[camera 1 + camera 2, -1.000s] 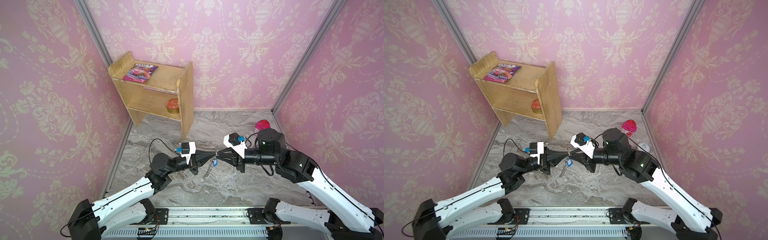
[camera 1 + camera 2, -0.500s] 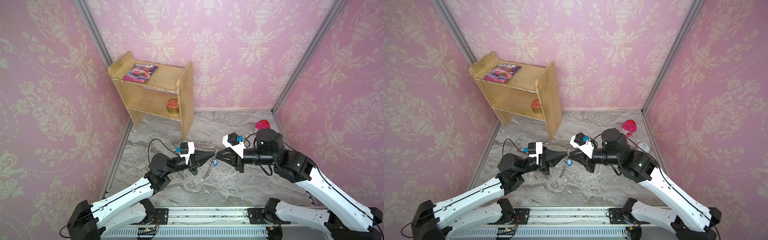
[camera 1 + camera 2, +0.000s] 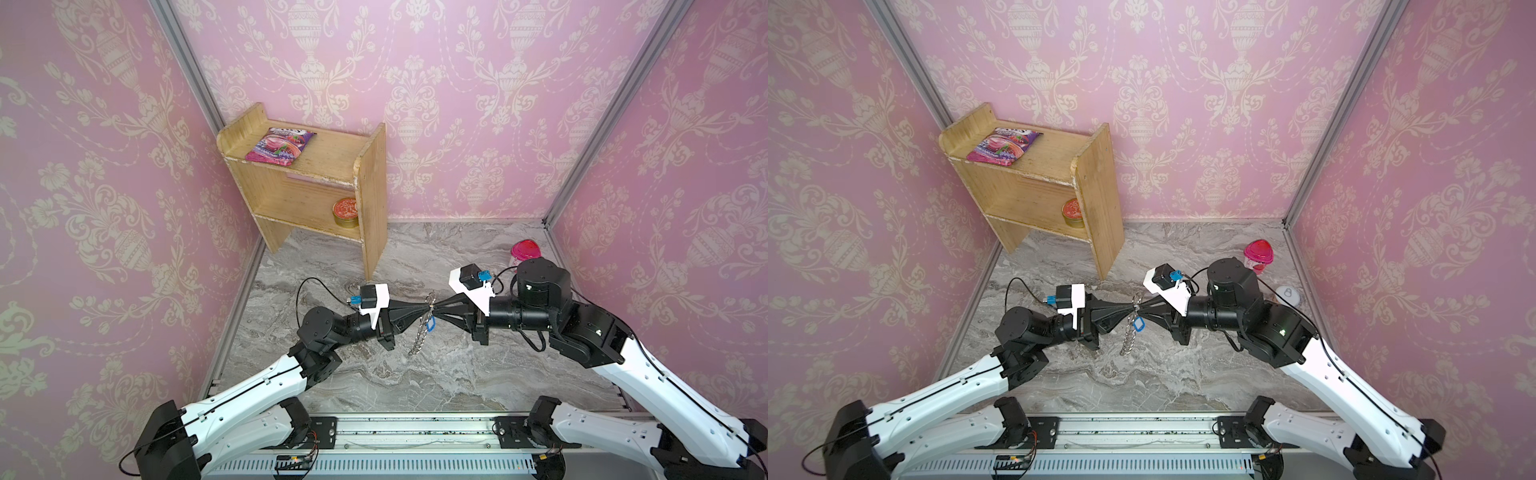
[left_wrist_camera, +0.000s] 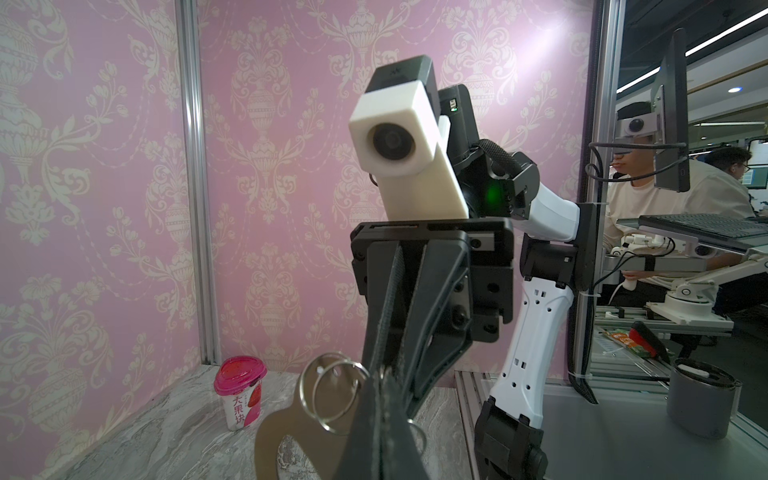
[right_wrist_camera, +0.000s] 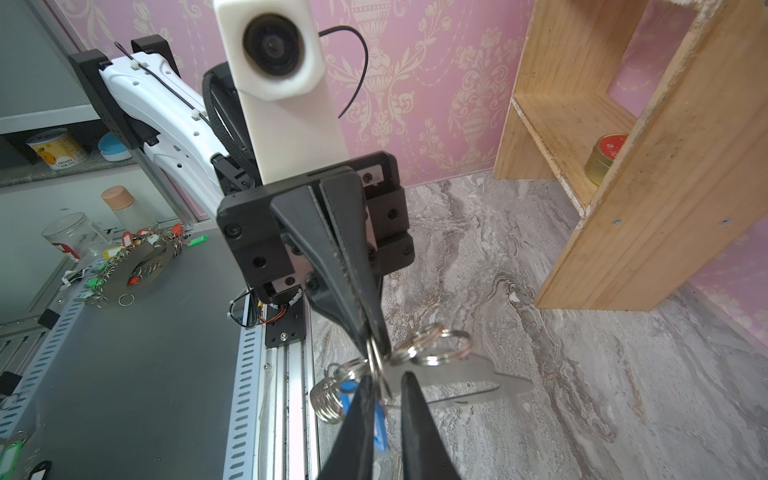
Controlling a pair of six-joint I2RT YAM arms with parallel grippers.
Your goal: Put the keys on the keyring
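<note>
- Keyring (image 3: 417, 341) hangs edge-on above the marble floor (image 3: 415, 386), clamped by the left gripper (image 3: 427, 308).
- Keys (image 3: 430, 324) dangle beside it at the right gripper (image 3: 436, 309), whose jaws stand narrowly apart; grip unclear.

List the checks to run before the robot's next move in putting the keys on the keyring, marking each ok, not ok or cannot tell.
1. Left pincer shut on the keyring: ok.
2. Right pincer gripping the keys: cannot tell; a gap shows between its fingers, with a ring in it.
3. The keys threaded onto one of the keyring's rings: cannot tell; their blue tag hangs close beside the plate.
4. Keyring held off the table: ok.
5. Pink-lidded cup and wooden shelf apart from both pincers: ok.
</note>
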